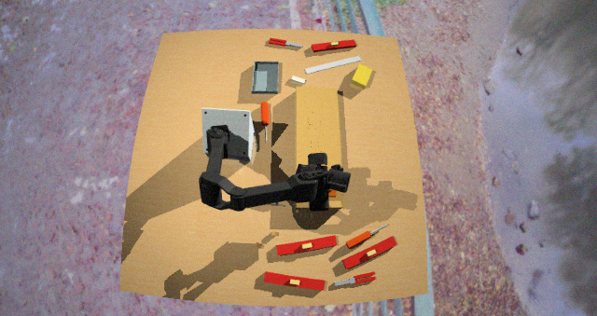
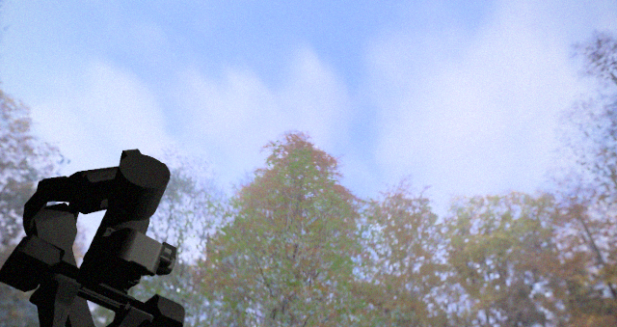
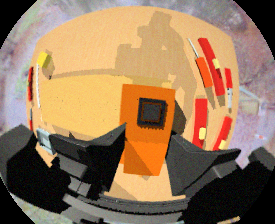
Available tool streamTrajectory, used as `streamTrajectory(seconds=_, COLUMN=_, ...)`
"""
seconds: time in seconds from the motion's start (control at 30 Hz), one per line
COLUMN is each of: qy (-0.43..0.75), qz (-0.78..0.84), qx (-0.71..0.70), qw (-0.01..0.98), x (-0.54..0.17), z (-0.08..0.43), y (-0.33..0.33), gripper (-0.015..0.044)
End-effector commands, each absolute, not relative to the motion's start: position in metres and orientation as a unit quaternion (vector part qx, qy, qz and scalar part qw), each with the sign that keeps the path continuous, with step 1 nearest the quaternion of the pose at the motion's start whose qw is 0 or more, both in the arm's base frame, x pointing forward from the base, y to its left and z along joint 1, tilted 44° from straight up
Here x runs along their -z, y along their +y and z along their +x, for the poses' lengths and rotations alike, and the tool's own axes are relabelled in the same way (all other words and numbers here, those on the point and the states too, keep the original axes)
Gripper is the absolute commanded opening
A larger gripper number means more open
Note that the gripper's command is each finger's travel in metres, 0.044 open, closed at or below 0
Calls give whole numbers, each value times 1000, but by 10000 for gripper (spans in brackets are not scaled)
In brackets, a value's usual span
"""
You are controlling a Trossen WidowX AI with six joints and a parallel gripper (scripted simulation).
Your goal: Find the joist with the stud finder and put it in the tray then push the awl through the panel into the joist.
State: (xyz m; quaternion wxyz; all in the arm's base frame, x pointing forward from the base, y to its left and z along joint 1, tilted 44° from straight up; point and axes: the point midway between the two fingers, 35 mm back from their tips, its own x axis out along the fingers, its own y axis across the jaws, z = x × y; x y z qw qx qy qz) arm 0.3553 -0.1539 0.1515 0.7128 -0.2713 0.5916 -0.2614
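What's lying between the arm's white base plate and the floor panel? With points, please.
One orange-handled tool with a thin metal shaft (image 1: 265, 113) lies between the white base plate (image 1: 210, 116) and the floor panel (image 1: 318, 108) (image 3: 78, 102), with shadows around it. The top view shows it.

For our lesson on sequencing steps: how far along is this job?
Done: the orange stud finder is picked up.
In hand: the gripper holds it over the panel.
Left: finding the joist, filling the tray, then awl work.
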Motion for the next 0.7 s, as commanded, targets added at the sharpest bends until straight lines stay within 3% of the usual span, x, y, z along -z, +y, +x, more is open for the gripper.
streamTrajectory(seconds=0.0, qy=585, qz=-270, qx=267, qw=717, x=-153, z=360, y=-156, gripper=0)
streamTrajectory(seconds=0.67, qy=585, qz=-270, qx=267, qw=717, x=-124, z=357, y=-185, gripper=0)
